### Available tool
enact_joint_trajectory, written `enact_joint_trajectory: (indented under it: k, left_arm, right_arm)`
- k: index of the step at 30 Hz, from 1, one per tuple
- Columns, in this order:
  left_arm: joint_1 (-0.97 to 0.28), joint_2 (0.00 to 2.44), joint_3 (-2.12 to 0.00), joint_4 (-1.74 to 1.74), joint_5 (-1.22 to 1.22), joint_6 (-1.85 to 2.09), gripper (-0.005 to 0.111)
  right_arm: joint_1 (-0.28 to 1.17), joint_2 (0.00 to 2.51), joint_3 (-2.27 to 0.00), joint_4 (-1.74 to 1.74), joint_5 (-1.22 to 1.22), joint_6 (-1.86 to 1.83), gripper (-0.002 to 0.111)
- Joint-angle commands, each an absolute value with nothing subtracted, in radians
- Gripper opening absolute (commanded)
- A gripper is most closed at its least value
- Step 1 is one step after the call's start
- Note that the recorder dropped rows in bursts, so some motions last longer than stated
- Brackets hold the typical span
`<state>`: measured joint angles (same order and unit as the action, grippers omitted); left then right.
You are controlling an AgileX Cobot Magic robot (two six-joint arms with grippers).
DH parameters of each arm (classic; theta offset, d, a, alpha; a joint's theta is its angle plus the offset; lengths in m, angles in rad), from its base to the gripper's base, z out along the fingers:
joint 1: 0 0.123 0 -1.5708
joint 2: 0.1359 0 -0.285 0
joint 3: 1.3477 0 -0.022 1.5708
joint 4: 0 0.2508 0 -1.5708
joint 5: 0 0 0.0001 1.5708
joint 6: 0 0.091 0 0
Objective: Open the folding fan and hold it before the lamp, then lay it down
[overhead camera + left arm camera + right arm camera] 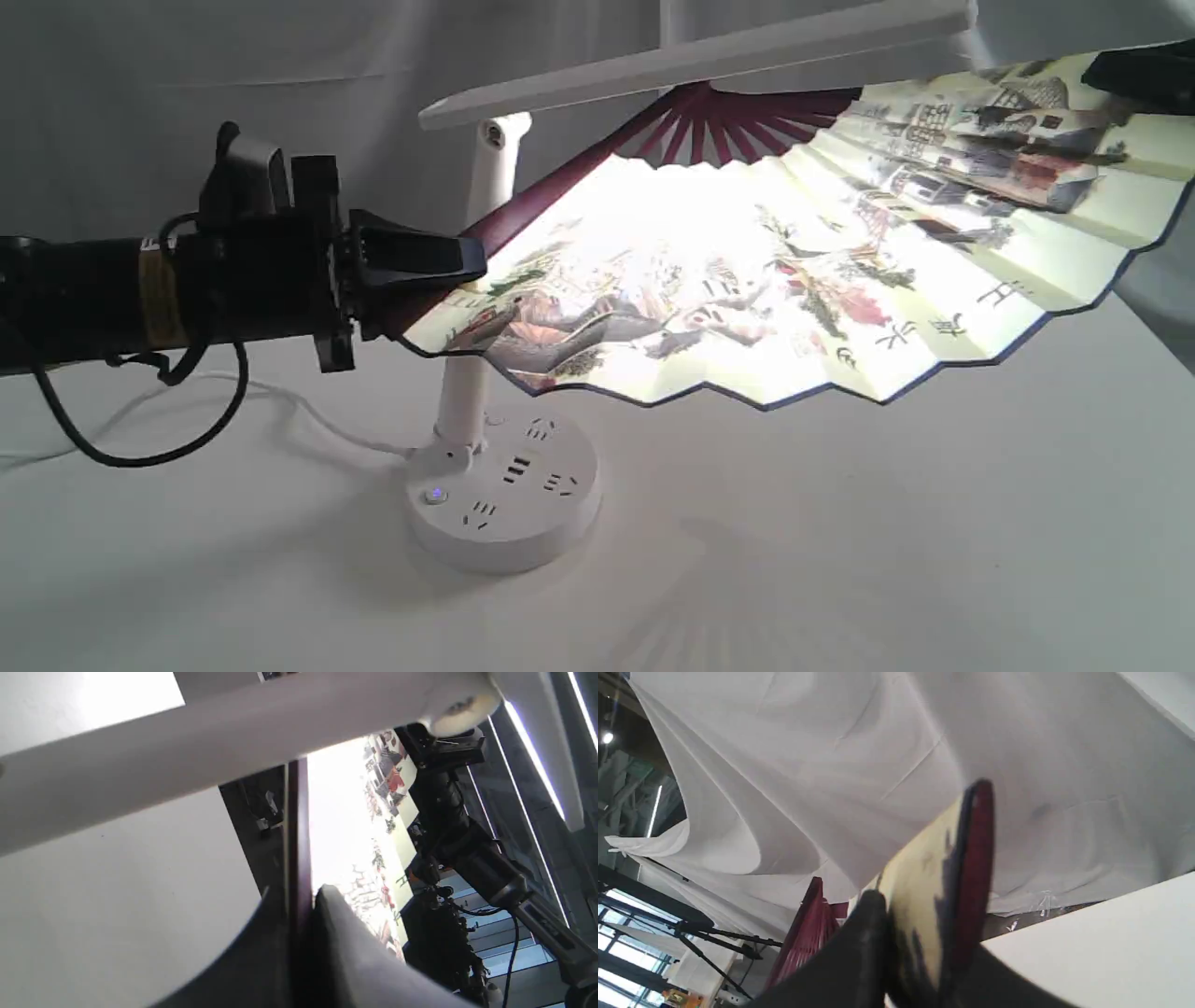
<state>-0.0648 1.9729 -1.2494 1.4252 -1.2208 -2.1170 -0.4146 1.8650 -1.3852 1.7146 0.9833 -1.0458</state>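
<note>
While the lamp (505, 488) throws its bar head across the upper middle of the frame, over where the ribs converge, my left tool (467, 261) is clamped on one guard rib at centre left and my right tool (1144, 73) pinches the other guard at upper right. The folding fan (766, 280) hangs fully spread above the counter (934, 541), covering part of the lamp stem. Its long axis climbs from centre left to upper right, with the scalloped edge toward the lower frame. White cloth (233, 75) hangs behind, and a white cord (313, 413) trails left.
</note>
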Motion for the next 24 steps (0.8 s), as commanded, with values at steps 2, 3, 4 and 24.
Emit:
enact_joint_trajectory:
  k: [2,3,4,24]
  left_arm:
    - [-0.066,1.965,-1.255,1.39,-1.221,-2.138,0.0]
    - [-0.067,1.965,-1.255,1.389,-1.221,-2.138,0.0]
    - [-0.07,1.965,-1.255,1.388,-1.221,-2.138,0.0]
    - [-0.074,1.965,-1.255,1.385,-1.221,-2.138,0.0]
  right_arm:
    - [-0.451,1.858,-1.438,1.744,0.844,-1.058,0.0]
    - [-0.454,1.858,-1.446,1.744,0.844,-1.046,0.0]
    - [-0.454,1.858,-1.455,1.744,0.844,-1.044,0.0]
    - [-0.456,1.858,-1.462,1.741,0.846,-1.035,0.0]
